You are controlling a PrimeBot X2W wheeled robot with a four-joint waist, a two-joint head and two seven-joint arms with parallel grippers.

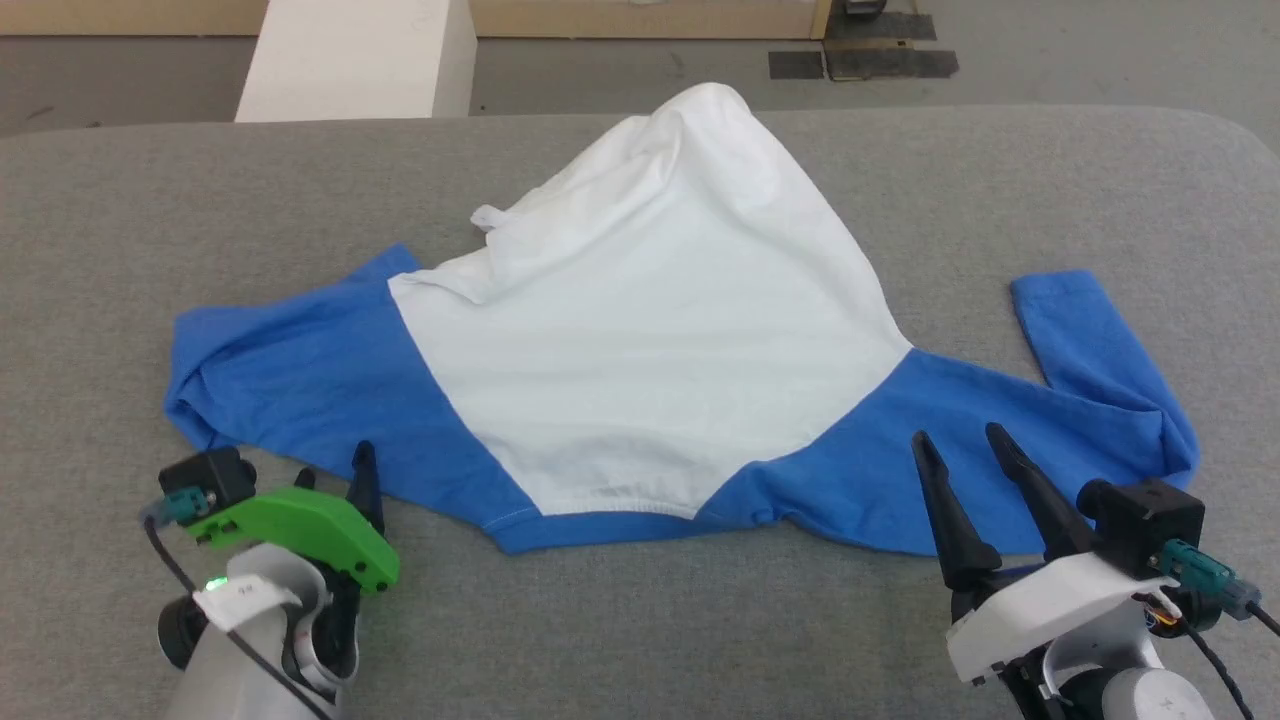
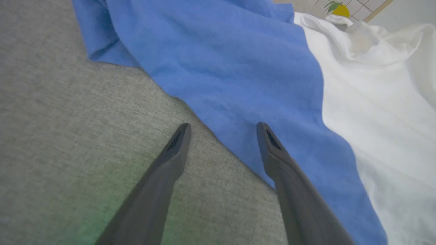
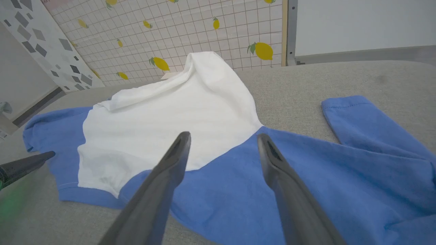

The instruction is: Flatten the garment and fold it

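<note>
Two grippers: you see both at the near edge of the table (image 1: 1000, 180), one at each end of the shirt.
Garment (image 1: 650, 370): it lies spread on the grey table, its neck side near you and its bottom end far.
White body (image 1: 660, 300): it is narrow near you, widest in the middle, and gets thin far away, where it bunches up into a tall fold.
Blue trim (image 1: 600, 527): it runs along the near edge of the white part.
Left sleeve (image 1: 290, 370): it lies out to the left, with its end folded over itself.
Right sleeve (image 1: 1090, 400): it goes out to the right, then bends back, so its cuff (image 1: 1060, 290) points far.
Left gripper (image 2: 223, 126): its fingers are spread wide and hold nothing. One finger is over the grey table and one is over the edge of the blue left sleeve. You cannot tell if they touch.
Right gripper (image 3: 223, 135): its fingers are spread wide too, with nothing between them. They point over the blue cloth where the right sleeve meets the white part.
Wall (image 3: 190, 30): far behind the table, it has squares and yellow lemons on it.
</note>
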